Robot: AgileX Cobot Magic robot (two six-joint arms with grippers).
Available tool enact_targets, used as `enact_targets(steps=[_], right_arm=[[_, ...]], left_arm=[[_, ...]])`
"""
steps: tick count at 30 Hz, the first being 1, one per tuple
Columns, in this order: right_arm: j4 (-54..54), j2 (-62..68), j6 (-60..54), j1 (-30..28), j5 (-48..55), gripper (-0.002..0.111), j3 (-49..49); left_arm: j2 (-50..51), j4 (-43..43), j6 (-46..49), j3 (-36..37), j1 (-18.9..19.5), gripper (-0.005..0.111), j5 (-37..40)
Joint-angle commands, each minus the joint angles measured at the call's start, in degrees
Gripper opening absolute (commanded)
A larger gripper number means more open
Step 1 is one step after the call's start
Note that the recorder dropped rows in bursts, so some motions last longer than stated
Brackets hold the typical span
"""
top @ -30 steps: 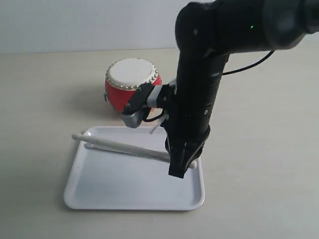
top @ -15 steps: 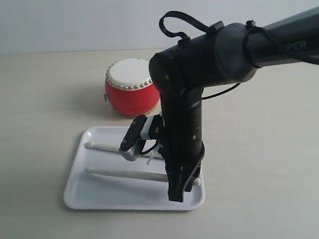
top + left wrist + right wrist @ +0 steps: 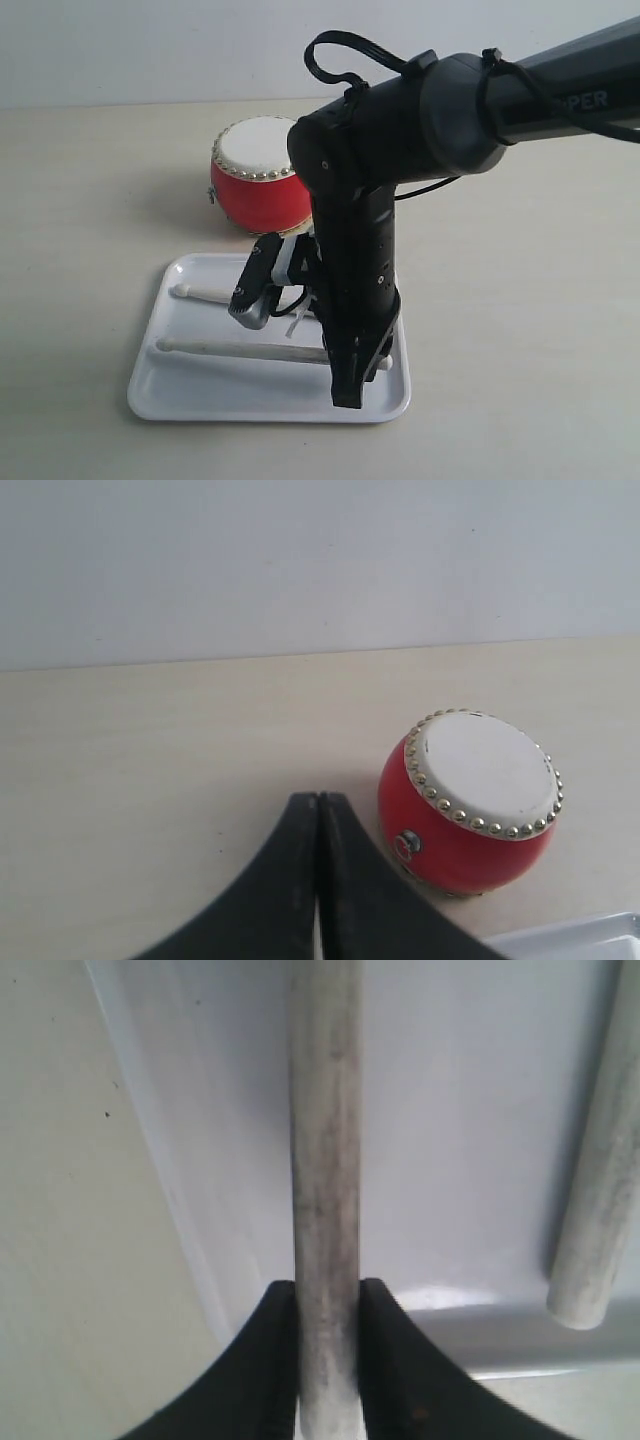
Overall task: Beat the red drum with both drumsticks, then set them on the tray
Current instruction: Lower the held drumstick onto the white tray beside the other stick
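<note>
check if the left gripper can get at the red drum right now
Probably yes: only bare table lies between the left gripper and the red drum, and the right gripper is down at the tray.

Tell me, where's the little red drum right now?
In the exterior view the drum stands upright on the table, left of centre, just behind the tray's far rim and not touching it.

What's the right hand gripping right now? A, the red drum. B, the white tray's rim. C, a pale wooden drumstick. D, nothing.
C: in the right wrist view the right hand is closed on both sides of a thin pale wooden drumstick, over the flat white plastic tray.
</note>
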Motion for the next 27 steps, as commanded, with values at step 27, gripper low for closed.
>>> enact_targets(steps=[27], right_arm=[[-0.8,3.8,-0.2,0.1,0.5,0.016,0.2]], left_arm=[[-0.3,-0.6,-0.2,0.1,-0.1,0.0,0.6]])
